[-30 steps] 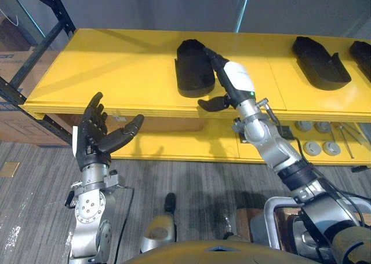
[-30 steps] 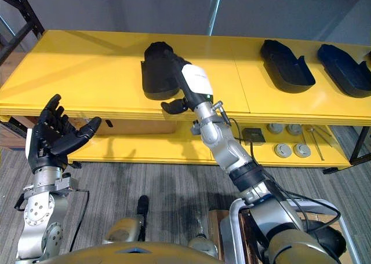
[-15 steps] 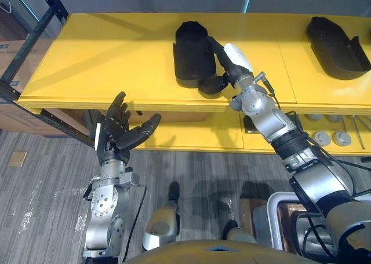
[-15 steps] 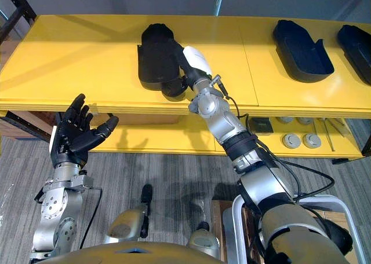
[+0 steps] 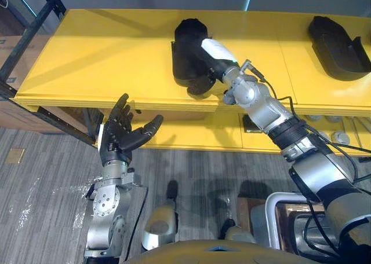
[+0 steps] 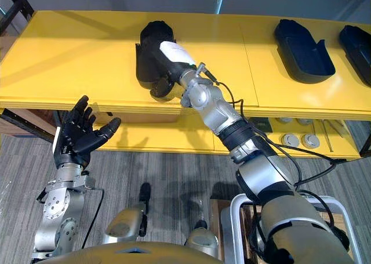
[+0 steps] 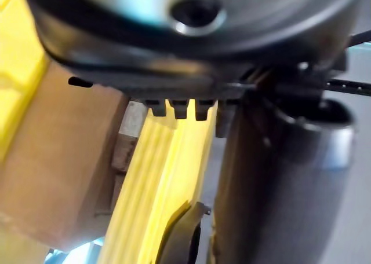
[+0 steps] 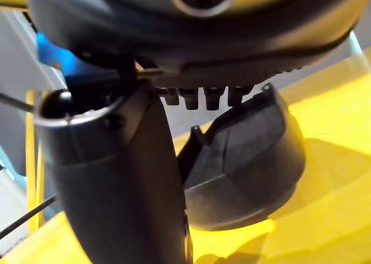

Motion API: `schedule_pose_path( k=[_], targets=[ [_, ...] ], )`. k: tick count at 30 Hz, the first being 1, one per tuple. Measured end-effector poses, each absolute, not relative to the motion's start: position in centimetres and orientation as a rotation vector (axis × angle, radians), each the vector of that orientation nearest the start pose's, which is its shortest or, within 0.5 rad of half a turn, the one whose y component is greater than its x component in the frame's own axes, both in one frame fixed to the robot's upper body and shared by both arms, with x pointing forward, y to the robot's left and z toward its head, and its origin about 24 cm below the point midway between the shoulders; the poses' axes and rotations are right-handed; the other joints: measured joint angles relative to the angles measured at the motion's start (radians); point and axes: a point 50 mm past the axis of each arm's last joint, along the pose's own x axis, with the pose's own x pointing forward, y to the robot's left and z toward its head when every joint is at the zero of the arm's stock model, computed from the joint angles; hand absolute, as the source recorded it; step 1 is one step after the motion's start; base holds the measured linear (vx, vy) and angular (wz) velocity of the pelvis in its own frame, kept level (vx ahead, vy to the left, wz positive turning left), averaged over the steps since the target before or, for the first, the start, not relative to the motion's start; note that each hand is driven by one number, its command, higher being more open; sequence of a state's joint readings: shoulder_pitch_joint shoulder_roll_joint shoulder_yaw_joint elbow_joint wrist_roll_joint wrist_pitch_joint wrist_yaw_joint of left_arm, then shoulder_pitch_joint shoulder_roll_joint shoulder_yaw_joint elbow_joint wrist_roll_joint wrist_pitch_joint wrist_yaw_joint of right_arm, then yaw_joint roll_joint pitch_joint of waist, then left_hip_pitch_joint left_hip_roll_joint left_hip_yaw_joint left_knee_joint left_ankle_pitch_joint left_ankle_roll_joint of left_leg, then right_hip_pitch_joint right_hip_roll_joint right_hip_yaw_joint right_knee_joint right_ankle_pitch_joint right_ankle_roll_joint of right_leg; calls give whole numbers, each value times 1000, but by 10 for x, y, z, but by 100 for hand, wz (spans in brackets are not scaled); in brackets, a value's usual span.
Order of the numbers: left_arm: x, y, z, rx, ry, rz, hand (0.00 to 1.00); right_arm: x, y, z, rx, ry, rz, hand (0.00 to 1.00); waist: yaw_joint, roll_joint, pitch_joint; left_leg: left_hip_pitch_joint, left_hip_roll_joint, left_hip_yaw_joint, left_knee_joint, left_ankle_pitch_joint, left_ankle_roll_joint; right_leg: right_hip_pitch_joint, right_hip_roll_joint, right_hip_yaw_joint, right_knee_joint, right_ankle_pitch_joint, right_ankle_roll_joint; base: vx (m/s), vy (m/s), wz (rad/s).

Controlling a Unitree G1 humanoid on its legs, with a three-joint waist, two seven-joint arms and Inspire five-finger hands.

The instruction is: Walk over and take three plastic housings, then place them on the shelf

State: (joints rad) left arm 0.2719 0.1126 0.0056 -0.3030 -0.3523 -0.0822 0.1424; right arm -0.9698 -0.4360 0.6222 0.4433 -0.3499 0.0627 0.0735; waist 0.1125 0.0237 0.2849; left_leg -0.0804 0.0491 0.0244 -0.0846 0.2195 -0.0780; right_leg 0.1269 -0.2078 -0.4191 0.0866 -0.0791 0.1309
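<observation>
Yellow shelf [image 5: 104, 61] along a grey wall, grey plank floor [image 5: 46, 177] below. We saw three black plastic housings on the top board. The nearest housing [image 5: 186, 55] sat left of centre, close to the front edge, resting flat on the board. The second housing [image 6: 298, 44] and third housing [image 6: 356, 44] lay well apart from it, toward the right end.

Right hand [image 5: 215, 51] reached in over the front edge and lay on the nearest housing's right side. Dark on dark, but it had no grip.

Left hand [image 5: 119, 136] was raised below the shelf front, spread wide, palm inward, holding nothing.

Round parts [image 6: 298, 141] sat on the lower board, right side.
</observation>
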Motion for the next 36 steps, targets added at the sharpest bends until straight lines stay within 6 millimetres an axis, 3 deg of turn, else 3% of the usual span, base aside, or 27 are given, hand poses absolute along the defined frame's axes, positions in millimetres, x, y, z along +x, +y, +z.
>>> schedule_pose_path(
  k=[4, 13, 24, 36],
  targets=[
    [199, 189, 61, -238, -108, 191, 100, 375, -71, 190, -1193, -372, 438, 100, 4, 0, 0, 0, 0, 0, 0, 0, 0, 0, 0, -1, 0, 0, 0, 0, 0, 0],
    [199, 189, 59, -238, -85, 197, 100, 387, -78, 196, -1233, -262, 389, 100, 19, 0, 0, -1, 0, -3, 0, 3, 4, 1, 0, -4, 0, -1, -1, -5, -11, 0],
    [199, 186, 58, -285, -76, 204, 100, 400, -92, 204, -1150, -133, 255, 100, 18, 16, 31, -7, -2, -4, -1, 1, 1, -7, -4, -11, 18, -7, 0, -23, -9, 2],
    [202, 173, 51, -292, -30, 140, 100, 405, -98, 214, -1133, -76, 266, 100, 20, 14, 32, -18, -3, 20, -1, 8, 11, -41, -21, 13, 43, -9, 1, -14, -19, -4]
  ],
)
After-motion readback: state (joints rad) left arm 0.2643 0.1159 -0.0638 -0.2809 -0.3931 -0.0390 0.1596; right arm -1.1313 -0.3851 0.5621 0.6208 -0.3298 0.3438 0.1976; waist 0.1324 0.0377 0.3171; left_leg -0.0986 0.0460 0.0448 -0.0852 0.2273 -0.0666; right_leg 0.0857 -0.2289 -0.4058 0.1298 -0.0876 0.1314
